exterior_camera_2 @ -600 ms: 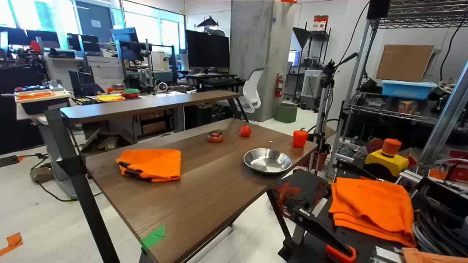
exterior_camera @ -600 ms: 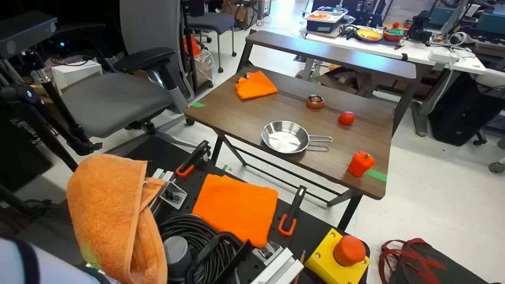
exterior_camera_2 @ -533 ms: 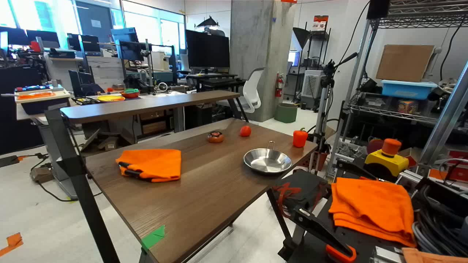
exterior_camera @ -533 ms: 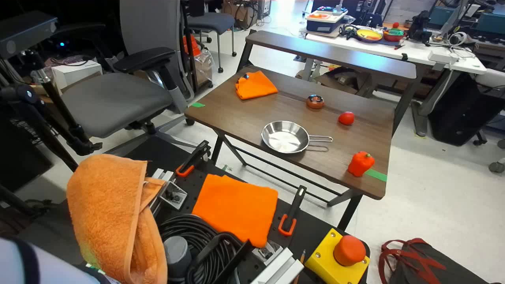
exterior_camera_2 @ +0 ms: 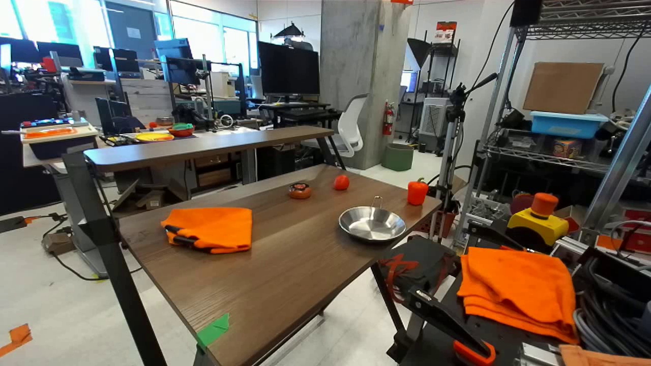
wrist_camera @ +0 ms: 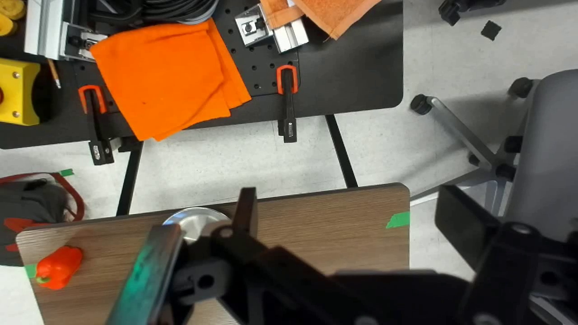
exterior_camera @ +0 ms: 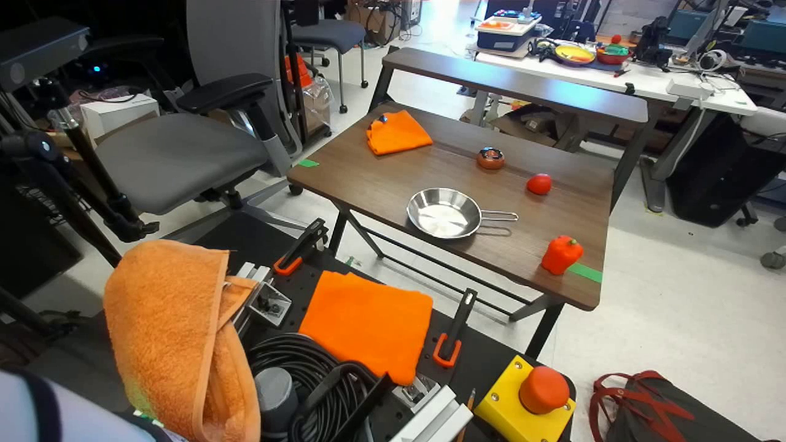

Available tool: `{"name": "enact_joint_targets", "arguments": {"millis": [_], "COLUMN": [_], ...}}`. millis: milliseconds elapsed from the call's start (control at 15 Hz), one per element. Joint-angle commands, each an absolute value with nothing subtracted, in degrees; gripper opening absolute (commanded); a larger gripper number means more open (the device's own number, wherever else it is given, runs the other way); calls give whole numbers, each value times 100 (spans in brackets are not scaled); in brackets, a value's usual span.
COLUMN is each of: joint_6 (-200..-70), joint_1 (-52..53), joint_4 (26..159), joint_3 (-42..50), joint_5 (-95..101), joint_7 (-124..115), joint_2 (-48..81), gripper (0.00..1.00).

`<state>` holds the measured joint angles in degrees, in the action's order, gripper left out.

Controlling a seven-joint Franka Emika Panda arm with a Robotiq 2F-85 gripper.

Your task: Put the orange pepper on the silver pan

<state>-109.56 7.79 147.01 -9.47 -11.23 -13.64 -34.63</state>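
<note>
The orange pepper (exterior_camera: 560,255) stands on the brown table near a corner, next to green tape; it also shows in an exterior view (exterior_camera_2: 417,193) and at the lower left of the wrist view (wrist_camera: 58,267). The silver pan (exterior_camera: 443,213) lies on the table with its handle towards the pepper's side; nothing lies in it. It also shows in an exterior view (exterior_camera_2: 372,223) and partly in the wrist view (wrist_camera: 194,220), where a gripper finger hides some of it. My gripper (wrist_camera: 346,201) is open with nothing between its fingers, high above the table. It is out of view in both exterior views.
On the table are a red round item (exterior_camera: 539,184), an orange-brown round item with a dark top (exterior_camera: 490,158) and an orange cloth (exterior_camera: 399,133). A raised shelf (exterior_camera: 516,83) runs along the far edge. A black bench (wrist_camera: 352,67) holds clamps, another orange cloth and a yellow button box (exterior_camera: 527,399).
</note>
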Motion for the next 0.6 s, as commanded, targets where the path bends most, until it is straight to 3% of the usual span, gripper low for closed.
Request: {"name": "enact_joint_targets", "arguments": {"millis": [0,533], "joint_6": [-11064,-11788], "joint_1": [560,-644], "joint_4": [14718,14615], "joint_3": [-648,610], "joint_5": [-1139,-688], "joint_7": [-1167,-316], "joint_2": [-3601,-3412], "gripper": [100,100]}}
